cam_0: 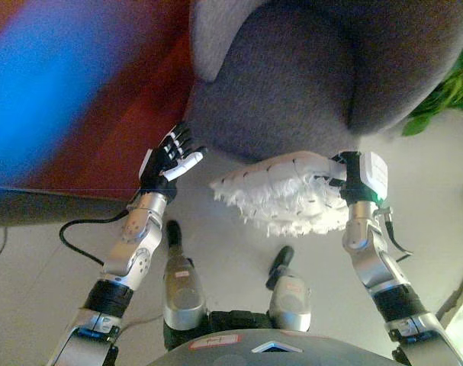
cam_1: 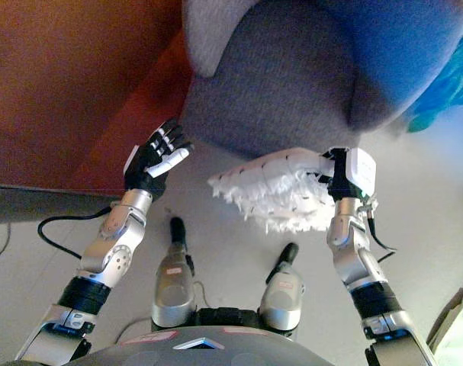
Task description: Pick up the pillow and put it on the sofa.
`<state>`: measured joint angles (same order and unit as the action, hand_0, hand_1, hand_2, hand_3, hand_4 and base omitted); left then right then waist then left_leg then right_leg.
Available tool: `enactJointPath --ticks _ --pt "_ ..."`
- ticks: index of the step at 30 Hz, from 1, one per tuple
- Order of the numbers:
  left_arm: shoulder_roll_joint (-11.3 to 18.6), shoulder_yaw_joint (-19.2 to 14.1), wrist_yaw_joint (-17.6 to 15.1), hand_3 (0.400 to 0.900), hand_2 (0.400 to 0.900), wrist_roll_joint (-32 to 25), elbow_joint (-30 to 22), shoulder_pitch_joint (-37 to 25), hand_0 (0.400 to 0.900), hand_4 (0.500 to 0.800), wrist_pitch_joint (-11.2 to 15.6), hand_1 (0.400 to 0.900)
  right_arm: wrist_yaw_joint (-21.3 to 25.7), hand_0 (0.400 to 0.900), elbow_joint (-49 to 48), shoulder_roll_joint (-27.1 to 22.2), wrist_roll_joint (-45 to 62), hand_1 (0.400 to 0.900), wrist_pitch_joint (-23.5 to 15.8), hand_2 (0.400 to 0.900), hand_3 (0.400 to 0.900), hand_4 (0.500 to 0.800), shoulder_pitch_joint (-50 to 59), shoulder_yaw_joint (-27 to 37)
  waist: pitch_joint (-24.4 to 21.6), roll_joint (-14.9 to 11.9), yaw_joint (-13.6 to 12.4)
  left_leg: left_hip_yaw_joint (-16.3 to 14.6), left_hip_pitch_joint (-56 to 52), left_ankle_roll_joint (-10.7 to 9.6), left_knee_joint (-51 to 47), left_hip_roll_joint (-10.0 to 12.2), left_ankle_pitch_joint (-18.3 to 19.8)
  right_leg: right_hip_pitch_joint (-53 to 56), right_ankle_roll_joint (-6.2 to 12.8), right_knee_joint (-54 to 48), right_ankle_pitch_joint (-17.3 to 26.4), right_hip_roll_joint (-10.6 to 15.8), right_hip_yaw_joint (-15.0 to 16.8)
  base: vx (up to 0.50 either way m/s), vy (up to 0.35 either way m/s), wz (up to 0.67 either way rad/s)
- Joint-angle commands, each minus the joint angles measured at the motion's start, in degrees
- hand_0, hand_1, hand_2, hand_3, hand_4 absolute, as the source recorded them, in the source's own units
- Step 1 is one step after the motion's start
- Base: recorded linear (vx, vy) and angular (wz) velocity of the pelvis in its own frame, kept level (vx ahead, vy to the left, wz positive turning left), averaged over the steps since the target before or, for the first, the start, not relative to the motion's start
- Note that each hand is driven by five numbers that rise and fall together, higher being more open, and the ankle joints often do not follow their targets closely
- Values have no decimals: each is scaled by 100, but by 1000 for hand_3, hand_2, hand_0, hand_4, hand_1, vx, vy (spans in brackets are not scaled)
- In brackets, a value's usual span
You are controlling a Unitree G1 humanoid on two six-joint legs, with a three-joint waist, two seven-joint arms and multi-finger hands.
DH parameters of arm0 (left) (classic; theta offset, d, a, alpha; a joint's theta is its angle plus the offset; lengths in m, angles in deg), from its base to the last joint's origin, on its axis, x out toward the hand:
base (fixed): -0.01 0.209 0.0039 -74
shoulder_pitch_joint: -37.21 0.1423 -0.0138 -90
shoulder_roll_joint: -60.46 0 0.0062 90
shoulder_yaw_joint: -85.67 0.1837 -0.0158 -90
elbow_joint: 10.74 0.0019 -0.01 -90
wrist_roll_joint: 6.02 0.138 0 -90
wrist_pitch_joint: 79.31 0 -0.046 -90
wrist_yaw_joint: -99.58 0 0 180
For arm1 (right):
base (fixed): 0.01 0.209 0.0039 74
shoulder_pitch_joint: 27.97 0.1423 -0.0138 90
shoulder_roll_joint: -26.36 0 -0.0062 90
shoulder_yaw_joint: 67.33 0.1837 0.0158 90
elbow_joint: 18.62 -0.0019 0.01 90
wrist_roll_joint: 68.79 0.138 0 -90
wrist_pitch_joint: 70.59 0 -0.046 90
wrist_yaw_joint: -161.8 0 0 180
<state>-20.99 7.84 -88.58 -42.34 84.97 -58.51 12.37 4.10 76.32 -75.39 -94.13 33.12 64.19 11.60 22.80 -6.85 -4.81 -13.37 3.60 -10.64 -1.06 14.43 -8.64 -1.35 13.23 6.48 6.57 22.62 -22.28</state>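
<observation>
The right hand (cam_0: 344, 177) grips one end of the pillow (cam_0: 281, 193), fingers curled into its fringe, holding it in the air just below the front of the grey sofa (cam_0: 292, 84). The pillow is white and shaggy, sagging leftward. The left hand (cam_0: 170, 157) hovers beside it, fingers spread, touching nothing.

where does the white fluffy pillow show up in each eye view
Left eye view: the pillow lies centre-right, just below the grey sofa, at the right hand.
Right eye view: the pillow sits centre-right, under the sofa's front edge.
Shared landmark: the grey sofa.
</observation>
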Motion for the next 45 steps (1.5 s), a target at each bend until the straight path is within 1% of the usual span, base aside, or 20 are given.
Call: enactJointPath --ticks 1,2,5,7,10,15,18,21,24,27,29,31,32,34,35,36,37,40,44,45 --pt "-390 49 -111 900 900 99 -188 46 900 800 239 900 312 400 -1029 -750 28 400 -1031 400 400 500 418 752 -1419 11 253 -373 -824 553 -288 -116 625 -303 177 -702 1711 -26 118 -26 54 -39" --pt "-378 22 -207 900 900 96 -129 20 900 800 209 900 196 400 -1170 -882 201 400 -1160 400 400 500 422 879 -1478 -19 302 -408 -911 592 -271 -139 691 -315 177 -628 1763 -27 172 -14 58 -31" --pt "-370 -77 -424 900 900 -64 14 -17 900 800 228 900 167 400 -1381 -1150 695 400 -1500 400 400 500 394 1213 -1579 -63 392 -472 -1055 662 -196 -189 831 -320 177 -459 1838 7 251 -1 64 -22" --pt "-378 -150 -398 900 900 -80 71 17 900 800 262 900 127 400 -1494 -1281 1052 400 -1725 400 400 500 327 1505 -1629 -78 420 -514 -1136 681 -162 -198 888 -274 177 -428 1881 32 249 43 31 -9" --pt "-416 -170 -357 900 900 -27 147 93 900 800 279 900 65 400 -1550 -1389 1632 400 -1874 400 400 500 333 1839 -1696 -110 395 -525 -1217 686 -156 -218 950 -183 177 -449 1915 50 180 83 -13 3" --pt "-404 -247 -276 900 900 68 170 277 900 800 322 900 -229 400 -1434 -1515 2097 400 -1860 400 400 500 451 2086 -1795 -175 241 -481 -1272 648 -193 -220 959 55 177 -551 1866 66 -24 96 -37 10" --pt "-360 -306 -248 900 900 109 108 423 900 800 302 900 -389 400 -1269 -1627 2287 400 -1687 400 400 500 630 2073 -1835 -223 106 -427 -1311 611 -269 -221 928 203 177 -656 1820 55 -177 133 -59 18" --pt "-263 -385 -105 900 900 175 -32 613 900 800 162 900 -557 400 -750 -1746 2333 400 -1308 400 400 500 1004 1952 -1879 -323 -126 -333 -1304 539 -313 -185 908 380 177 -769 1758 39 -412 183 -107 30" --pt "-125 -457 67 900 900 194 -167 767 900 800 73 900 -649 400 -175 -1850 2506 400 -807 400 400 500 1328 1739 -1863 -416 -342 -227 -1288 480 -349 -140 869 518 177 -824 1695 21 -614 173 -124 35" --pt "64 -499 282 900 900 191 -321 862 900 800 -47 900 -548 400 643 -1931 2526 400 -375 400 400 500 1891 1405 -1819 -481 -567 -132 -1265 414 -393 -85 806 696 177 -912 1576 -15 -847 187 -109 42" --pt "197 -464 373 900 900 147 -368 923 900 800 -78 900 -546 400 1301 -2171 2445 400 -170 400 400 500 2387 1146 -1788 -480 -742 -59 -1249 375 -393 -63 759 843 177 -963 1476 -43 -987 218 -83 39" --pt "341 -471 452 900 900 98 -500 992 900 800 -162 900 -537 400 2009 -2413 2565 400 -80 400 400 500 2877 884 -1753 -477 -933 55 -1225 327 -393 -62 731 962 177 -1023 1386 -94 -1065 194 -85 27" --pt "410 -469 478 900 900 79 -535 1016 900 800 -192 900 -485 400 2262 -2488 2610 400 54 400 400 500 3108 743 -1759 -445 -1031 161 -1245 269 -386 1 815 1045 177 -1062 1281 -172 -1042 177 -96 22" --pt "579 -464 578 900 900 -9 -660 1024 900 800 -333 900 -462 400 3065 -2559 2567 400 126 400 400 500 3677 358 -1708 -442 -1240 243 -1209 222 -394 12 781 1118 177 -1069 1197 -175 -1201 131 -90 23" --pt "617 -479 656 900 900 -19 -707 1055 900 800 -375 900 -454 484 3337 -2586 2399 484 161 484 484 551 3905 164 -1685 -431 -1322 299 -1191 208 -394 8 768 1140 177 -1072 1172 -168 -1271 82 -66 19" --pt "655 -484 721 900 900 -31 -772 1092 900 800 -431 900 -423 900 3559 -2641 2267 900 228 900 900 800 4124 -53 -1673 -417 -1404 353 -1174 202 -394 5 757 1163 177 -1077 1136 -166 -1340 79 -51 18" --pt "692 -487 765 900 900 -47 -834 1148 900 800 -454 900 -449 900 3691 -2670 2191 900 298 900 900 800 4279 -225 -1667 -398 -1454 392 -1169 195 -394 2 753 1183 177 -1082 1100 -168 -1377 67 -34 16" --pt "788 -471 879 900 900 -95 -933 1271 900 800 -476 900 -259 900 3855 -2725 2205 900 381 900 900 800 4730 -577 -1619 -327 -1566 428 -1153 177 -394 32 697 1224 177 -1081 1053 -156 -1531 41 -5 11" --pt "852 -391 986 900 900 -176 -834 1261 900 800 -450 900 -116 900 4240 -2735 2000 900 287 900 900 800 5158 -754 -1593 -253 -1603 432 -1159 155 -394 60 664 1240 177 -1077 1058 -138 -1610 13 19 7" --pt "861 -384 1013 900 900 -197 -866 1243 900 800 -492 900 -101 900 4289 -2766 1890 900 279 900 900 800 5199 -771 -1587 -237 -1604 434 -1165 154 -394 67 657 1244 177 -1073 1062 -129 -1626 0 0 0"
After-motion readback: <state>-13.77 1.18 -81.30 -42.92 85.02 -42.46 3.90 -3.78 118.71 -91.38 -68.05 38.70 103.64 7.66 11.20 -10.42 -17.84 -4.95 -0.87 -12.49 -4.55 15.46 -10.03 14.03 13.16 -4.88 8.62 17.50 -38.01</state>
